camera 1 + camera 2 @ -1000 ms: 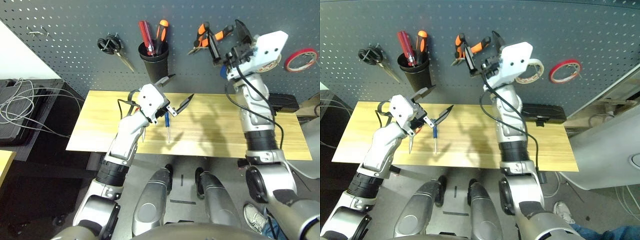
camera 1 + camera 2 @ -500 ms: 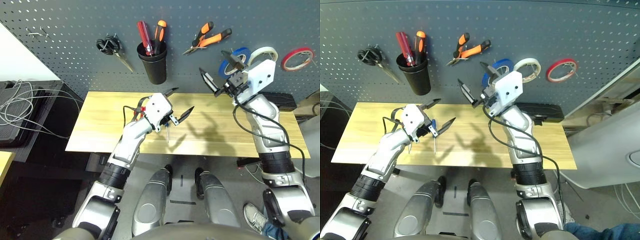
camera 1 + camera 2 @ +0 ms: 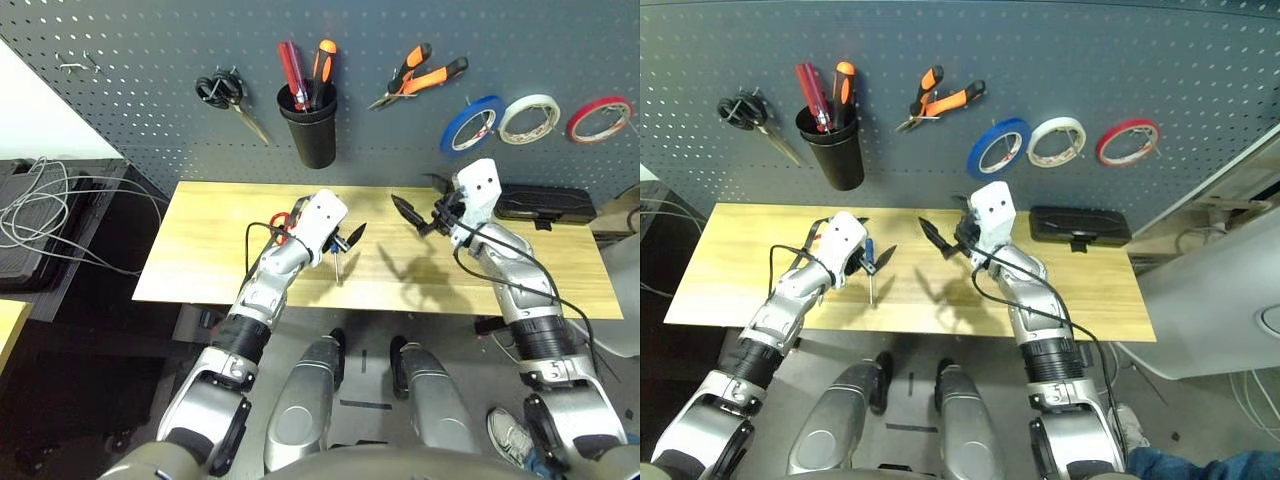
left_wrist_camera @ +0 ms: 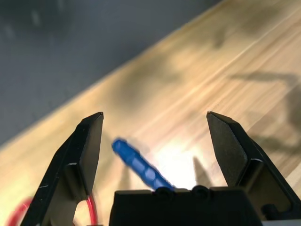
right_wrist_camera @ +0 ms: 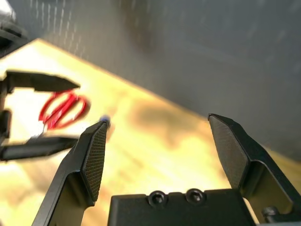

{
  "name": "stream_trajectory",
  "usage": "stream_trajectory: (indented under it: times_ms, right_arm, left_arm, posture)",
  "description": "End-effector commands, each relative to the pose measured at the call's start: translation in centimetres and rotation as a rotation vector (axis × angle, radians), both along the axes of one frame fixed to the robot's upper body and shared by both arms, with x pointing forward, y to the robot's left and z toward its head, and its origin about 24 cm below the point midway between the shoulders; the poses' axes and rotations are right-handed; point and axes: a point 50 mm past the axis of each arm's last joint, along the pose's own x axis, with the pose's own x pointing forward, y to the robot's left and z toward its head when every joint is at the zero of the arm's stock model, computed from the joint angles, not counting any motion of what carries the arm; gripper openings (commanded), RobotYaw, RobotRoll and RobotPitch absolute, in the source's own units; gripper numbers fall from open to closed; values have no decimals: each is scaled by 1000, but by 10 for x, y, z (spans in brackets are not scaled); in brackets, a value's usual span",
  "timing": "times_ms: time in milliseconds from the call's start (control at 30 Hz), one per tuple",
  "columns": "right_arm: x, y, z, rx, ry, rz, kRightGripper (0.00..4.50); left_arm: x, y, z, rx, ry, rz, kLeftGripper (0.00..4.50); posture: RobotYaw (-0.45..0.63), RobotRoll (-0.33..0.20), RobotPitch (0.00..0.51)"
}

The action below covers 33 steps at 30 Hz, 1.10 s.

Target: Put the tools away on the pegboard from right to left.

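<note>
Your landmark is the slim blue-handled screwdriver [image 3: 870, 248]. To its left on the tabletop [image 3: 190, 240] lie the red-handled scissors [image 5: 59, 110], with smooth looped grips. Up and left of it, the tapered black plastic-looking cup [image 3: 313, 140] hangs on the perforated pegboard [image 3: 180, 60]. Your left claw [image 4: 155, 115] is right over the landmark, jaws wide apart and empty; the ridged blue handle lies beyond the gap, slanting across it. Its long axis runs from the pegboard side toward you, so you'd likely turn the left claw to straddle the handle; that arm is nearer. Up and right hang the orange-and-black-handled pliers [image 3: 426, 80]. Right of the landmark, your right claw [image 5: 160, 117] is spread and empty, textured pads facing. Farther right hangs the round blue tape roll [image 3: 453, 130].
</note>
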Motion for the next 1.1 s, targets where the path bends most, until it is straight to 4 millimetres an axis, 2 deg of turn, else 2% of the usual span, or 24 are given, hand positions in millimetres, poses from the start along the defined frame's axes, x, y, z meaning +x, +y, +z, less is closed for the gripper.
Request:
stream_trajectory:
  times_ms: [33,100,433,733,833,1100]
  right_arm:
    - [-4,-2,-12,-38,33,9,4429]
    - [-5,-2,-13,-47,35,14,4429]
    - [-10,2,-16,-86,31,42,4429]
    - [-18,8,-9,-88,21,58,4429]
    - [-18,7,-8,-89,23,55,4500]
    - [-16,5,-14,-59,149,69,4500]
  left_arm:
    - [2,5,-16,-74,113,126,4500]
    - [5,6,-20,-106,149,188,4500]
    - [3,7,-49,-92,302,286,4500]
    - [-1,0,-64,-30,373,306,4500]
    - [-3,-6,-67,-27,388,294,3875]
    - [-2,-6,-66,-44,396,316,1190]
  posture:
    - [123,0,277]
    - [117,0,283]
    - [65,0,293]
    - [10,0,288]
    - [1,0,286]
    - [12,0,273]
